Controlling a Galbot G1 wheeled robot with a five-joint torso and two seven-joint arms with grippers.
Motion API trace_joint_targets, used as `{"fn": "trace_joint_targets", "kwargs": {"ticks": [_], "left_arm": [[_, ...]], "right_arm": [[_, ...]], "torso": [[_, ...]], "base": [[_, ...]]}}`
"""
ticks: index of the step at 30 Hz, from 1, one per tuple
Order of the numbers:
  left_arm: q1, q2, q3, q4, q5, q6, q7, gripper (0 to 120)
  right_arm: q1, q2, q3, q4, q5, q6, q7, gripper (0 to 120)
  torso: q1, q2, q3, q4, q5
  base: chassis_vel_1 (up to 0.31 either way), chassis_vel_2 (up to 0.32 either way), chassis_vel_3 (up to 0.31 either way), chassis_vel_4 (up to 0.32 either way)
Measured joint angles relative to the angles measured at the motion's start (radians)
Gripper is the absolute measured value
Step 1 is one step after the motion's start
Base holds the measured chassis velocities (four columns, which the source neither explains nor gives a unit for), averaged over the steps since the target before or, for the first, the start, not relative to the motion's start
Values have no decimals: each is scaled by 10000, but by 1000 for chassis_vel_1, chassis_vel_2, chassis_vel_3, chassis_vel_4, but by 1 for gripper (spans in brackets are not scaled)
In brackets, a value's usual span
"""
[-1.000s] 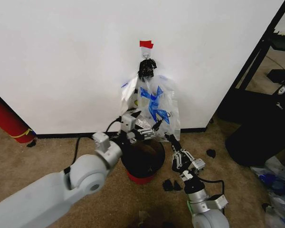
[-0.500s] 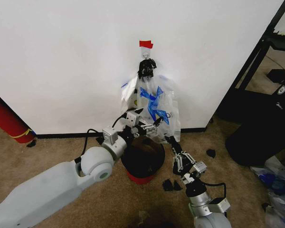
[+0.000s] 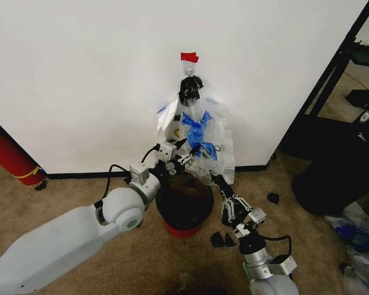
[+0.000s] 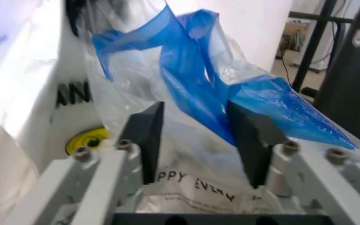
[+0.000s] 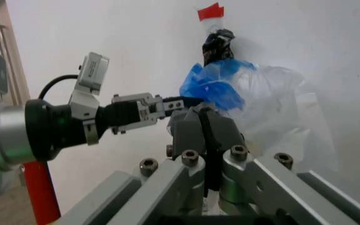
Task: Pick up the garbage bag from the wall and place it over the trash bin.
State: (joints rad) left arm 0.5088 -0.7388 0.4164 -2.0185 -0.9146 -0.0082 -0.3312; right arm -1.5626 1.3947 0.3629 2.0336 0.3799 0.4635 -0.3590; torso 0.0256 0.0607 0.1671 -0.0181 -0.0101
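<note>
One crinkled translucent garbage bag [image 3: 197, 132] sits between the left hand's [image 4: 196, 136] parted fingers.

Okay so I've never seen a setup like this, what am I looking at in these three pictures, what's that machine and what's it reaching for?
It is a wheeled robot with two arms, each ending in a gripper. One picture looks down from its head; the other two come from cameras on its wrists. The left gripper is open, its fingers either side of a garbage bag hanging from a hook on the wall. The left wrist picture shows that gap close up, plastic between the fingers. The right gripper is shut, holding nothing, beside the trash bin, which stands on the carpet below the bag.
</note>
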Motion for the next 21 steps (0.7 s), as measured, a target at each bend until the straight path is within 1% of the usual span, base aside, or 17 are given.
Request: {"fn": "trace_joint_targets", "kwargs": {"ticks": [3, 4, 7, 10, 17, 21], "left_arm": [[-151, 12, -30, 29, -170, 51, -94, 25], [-151, 12, -30, 29, -170, 51, -94, 25], [-172, 100, -71, -3, -235, 64, -108, 13], [99, 179, -321, -173, -262, 61, -109, 0], [804, 343, -1013, -630, -253, 16, -156, 0], [945, 290, -1167, -809, -226, 14, -222, 0]], "right_arm": [[-9, -35, 8, 12, 20, 0, 0, 0], [-9, -35, 8, 12, 20, 0, 0, 0], [-7, -51, 19, 15, 50, -25, 66, 0], [-2, -78, 52, 19, 147, -92, 315, 0], [-48, -157, 120, 141, 172, -307, 630, 0], [-114, -276, 186, 316, -22, -482, 764, 0]], "torso": [[0, 0, 0, -1, 0], [0, 0, 0, -1, 0], [0, 0, 0, 0, 0], [0, 0, 0, -1, 0], [0, 0, 0, 1, 1], [0, 0, 0, 1, 1]], "base": [[0, 0, 0, 0], [0, 0, 0, 0], [0, 0, 0, 0], [0, 0, 0, 0], [0, 0, 0, 0], [0, 0, 0, 0]]}}
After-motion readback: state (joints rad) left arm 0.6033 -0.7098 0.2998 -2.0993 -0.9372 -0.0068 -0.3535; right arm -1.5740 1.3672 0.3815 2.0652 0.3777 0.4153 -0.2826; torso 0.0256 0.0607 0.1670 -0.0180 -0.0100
